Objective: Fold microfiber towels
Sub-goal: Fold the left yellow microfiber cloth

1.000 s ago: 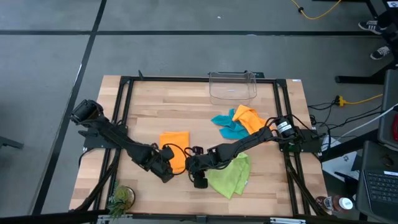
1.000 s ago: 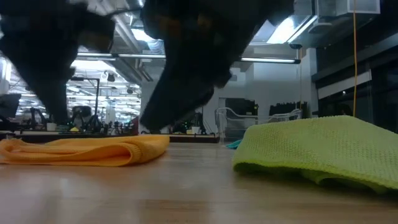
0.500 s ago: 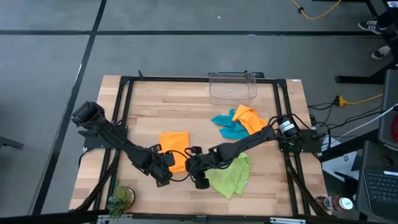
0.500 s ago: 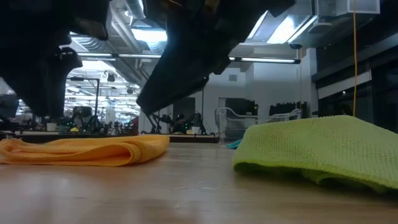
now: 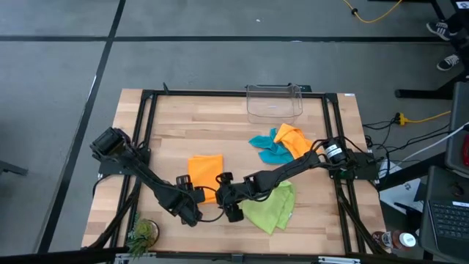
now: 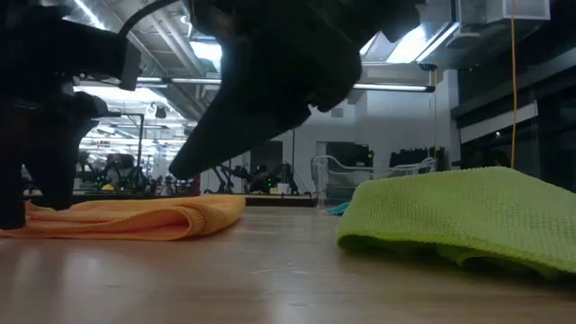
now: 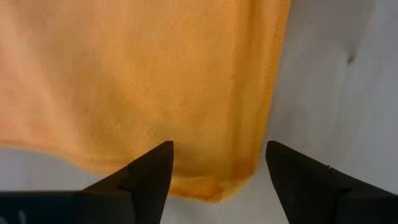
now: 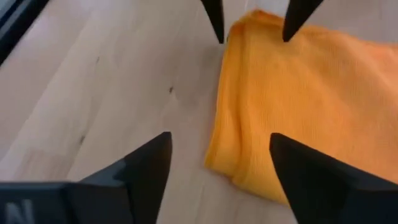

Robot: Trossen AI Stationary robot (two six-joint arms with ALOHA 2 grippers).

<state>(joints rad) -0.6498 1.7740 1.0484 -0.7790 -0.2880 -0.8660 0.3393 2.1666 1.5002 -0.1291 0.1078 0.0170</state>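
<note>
Left hand: the left hand sits at the near edge of the folded orange towel, fingers spread, nothing between them — released.
Right hand: the right hand is at that towel's near right corner, jaws apart and empty too; in the right wrist view the tips straddle the cloth's folded edge.
Folded towel: lies flat near the middle of the surface, towards its near edge, layers doubled over.
Handling: light, limp, a little grippy — it will likely sag and slide open if lifted by one point; a pinch at two corners or along the folded edge looks safest.
Other towels: the lime green towel is heaped just right of the hands; the teal-blue towel and second orange towel overlap towards the right edge.
Surface: pale wooden slats in a black frame, clear plastic bin at the far edge.
Room: grey floor around; ceiling lights and equipment show behind in the low view.
</note>
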